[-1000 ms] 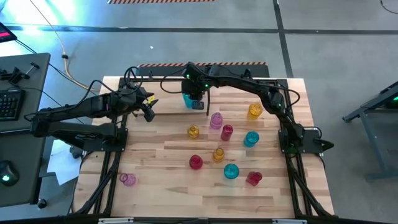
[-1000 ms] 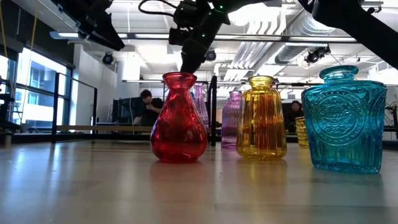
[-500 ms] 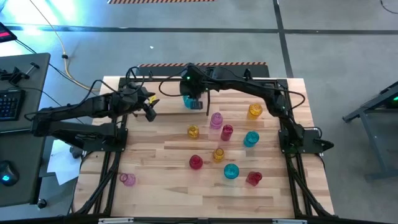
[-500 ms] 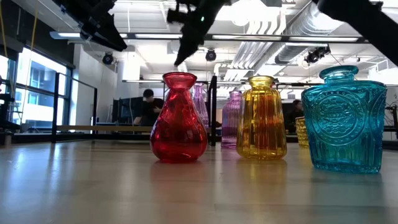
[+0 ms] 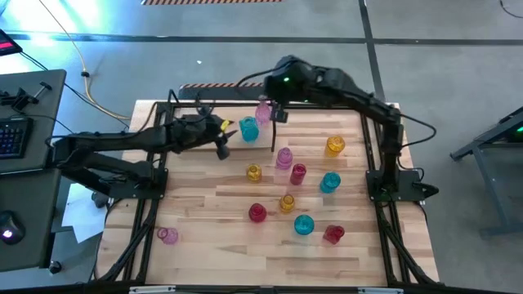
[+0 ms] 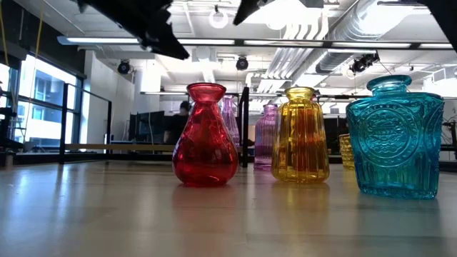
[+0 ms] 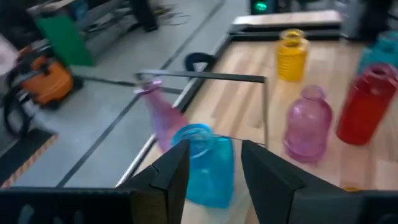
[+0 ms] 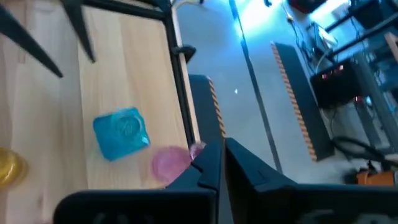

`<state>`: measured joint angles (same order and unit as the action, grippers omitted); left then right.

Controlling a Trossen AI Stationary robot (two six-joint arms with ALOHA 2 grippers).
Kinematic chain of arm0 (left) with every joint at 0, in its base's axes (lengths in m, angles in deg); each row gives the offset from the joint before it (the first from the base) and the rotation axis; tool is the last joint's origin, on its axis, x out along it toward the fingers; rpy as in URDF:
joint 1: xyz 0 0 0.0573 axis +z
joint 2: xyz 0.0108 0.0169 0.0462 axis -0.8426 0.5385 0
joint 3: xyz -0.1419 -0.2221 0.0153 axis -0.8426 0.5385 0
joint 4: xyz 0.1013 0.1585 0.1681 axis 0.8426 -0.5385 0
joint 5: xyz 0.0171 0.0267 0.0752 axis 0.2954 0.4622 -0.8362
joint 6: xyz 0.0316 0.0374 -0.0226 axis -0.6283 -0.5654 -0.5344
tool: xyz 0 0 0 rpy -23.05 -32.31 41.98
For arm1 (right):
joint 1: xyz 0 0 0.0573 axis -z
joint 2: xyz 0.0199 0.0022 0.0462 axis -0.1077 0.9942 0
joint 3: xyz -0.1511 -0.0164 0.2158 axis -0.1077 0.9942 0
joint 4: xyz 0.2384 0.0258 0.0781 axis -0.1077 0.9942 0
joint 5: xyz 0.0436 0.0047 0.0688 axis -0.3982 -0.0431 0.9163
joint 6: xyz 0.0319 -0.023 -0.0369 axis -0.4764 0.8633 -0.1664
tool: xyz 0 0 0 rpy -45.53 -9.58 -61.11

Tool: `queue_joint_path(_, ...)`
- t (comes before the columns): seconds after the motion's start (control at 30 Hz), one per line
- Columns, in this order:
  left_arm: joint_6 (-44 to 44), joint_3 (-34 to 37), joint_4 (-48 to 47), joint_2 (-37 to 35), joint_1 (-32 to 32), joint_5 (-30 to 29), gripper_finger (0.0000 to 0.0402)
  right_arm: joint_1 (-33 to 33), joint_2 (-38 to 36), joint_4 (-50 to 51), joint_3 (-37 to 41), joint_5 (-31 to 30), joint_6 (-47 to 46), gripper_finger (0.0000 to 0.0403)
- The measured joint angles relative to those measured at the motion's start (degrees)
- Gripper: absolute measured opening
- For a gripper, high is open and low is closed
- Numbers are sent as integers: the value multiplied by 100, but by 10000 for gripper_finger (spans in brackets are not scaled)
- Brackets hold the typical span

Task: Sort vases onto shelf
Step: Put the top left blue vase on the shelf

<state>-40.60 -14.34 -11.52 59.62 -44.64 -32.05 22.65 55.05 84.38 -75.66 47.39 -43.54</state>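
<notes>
The shelf [image 5: 196, 104], a black rod rack, stands at the table's far edge. On it stand a cyan vase [image 5: 249, 129] [image 7: 202, 163] and, just beyond it, a tall pink vase [image 5: 263, 113] [image 7: 158, 115] [image 8: 171, 163]; the cyan one hides its foot. My left gripper [image 5: 224, 139] [image 7: 214, 168] is open, level, just short of the cyan vase on its left. My right gripper [image 5: 278, 113] [image 8: 222, 155] is shut and raised high above the shelf's right end, holding nothing. Several more vases stand on the tabletop.
Loose on the table: yellow vases [image 5: 335, 145] [image 5: 253, 172] [image 5: 287, 202], pink ones [image 5: 283, 157] [image 5: 167, 235], red ones [image 5: 298, 172] [image 5: 257, 212] [image 5: 333, 233], cyan ones [image 5: 330, 181] [image 5: 303, 224]. The shelf's top rod [image 7: 205, 76] runs to the right of the two shelved vases.
My right gripper has risen from beside the cyan vase and drawn back toward the table's far right, uncovering the tall pink vase, which stays on the shelf. My left gripper has gone toward the table's right, up to the cyan vase.
</notes>
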Motion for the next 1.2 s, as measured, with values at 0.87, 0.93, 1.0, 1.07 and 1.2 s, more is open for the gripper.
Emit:
queue_joint_path(0.87, -844, -2169, -1012, 1643, 793, 1044, 2, 0, -381, 1004, 7, -279, -265, 0)
queue_joint_path(0.93, -721, -2175, -752, 1890, 793, 1084, 2, 3, -381, 1005, 7, -472, -266, 0)
queue_joint_path(1.0, -679, -2171, -542, 2102, 795, 1049, 1, 4, -381, 1008, 7, -558, -265, 0)
queue_joint_path(1.07, -652, -2170, -356, 2253, 814, 964, 1, 4, -381, 1022, 7, -556, -265, 0)
queue_joint_path(1.2, -809, -2238, -440, 2467, 894, 969, 0, 4, -381, 1079, 7, -556, -241, 0)
